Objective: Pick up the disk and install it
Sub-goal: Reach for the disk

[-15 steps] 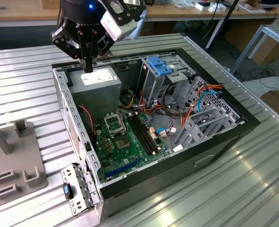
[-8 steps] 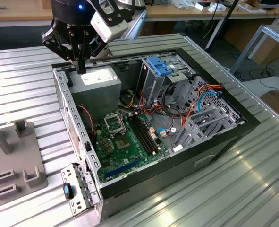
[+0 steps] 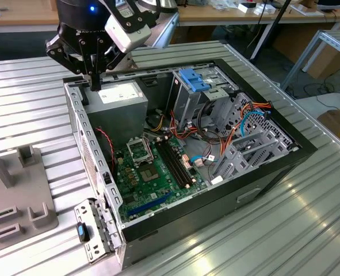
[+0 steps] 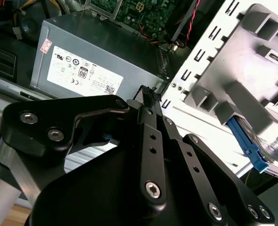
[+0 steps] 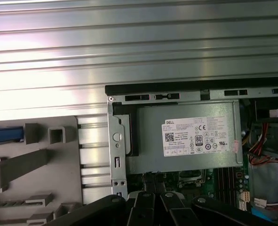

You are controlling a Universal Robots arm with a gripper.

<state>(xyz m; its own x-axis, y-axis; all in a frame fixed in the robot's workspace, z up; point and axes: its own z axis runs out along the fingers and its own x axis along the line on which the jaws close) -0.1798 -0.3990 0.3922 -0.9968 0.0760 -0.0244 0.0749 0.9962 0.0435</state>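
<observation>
Gripper (image 4: 149, 92): we recorded its two black fingers brought together at the tips with nothing between them. It hung just above the corner where the power supply (image 5: 186, 136) met the chassis wall (image 3: 80, 132). We judged it empty-handed, so the pick-up was not yet done.

Disk (image 4: 245, 141) (image 5: 4, 134): we logged it outside the case, well to one side of the gripper and across the chassis wall from it, seated in the grey fixture (image 3: 26, 201). Both wrist views gave us its bright blue side rail. In the second wrist view an end tab reached past the fixture's blocks. The rest of the disk we could not make out. We took the fixture's posts and slots to be there to keep the disk in a fixed pose with a rail exposed for grasping.

Computer case (image 3: 299, 150): it lay on its side beneath the gripper with its open face up. We judged this was so that its bays could be reached from above.

Power supply: a grey box with a white label, directly under the gripper.

Motherboard (image 3: 152, 172) and cable bundle (image 3: 216, 138): both sat deeper in the case, farther from the gripper than the power supply.

Light-blue latch (image 3: 193, 80): it sat on the drive cage, across the power supply from the gripper. It carried no black slab, so we did not count it as the disk.

Table (image 3: 262, 230): ribbed metal, carrying both the case and the fixture.
</observation>
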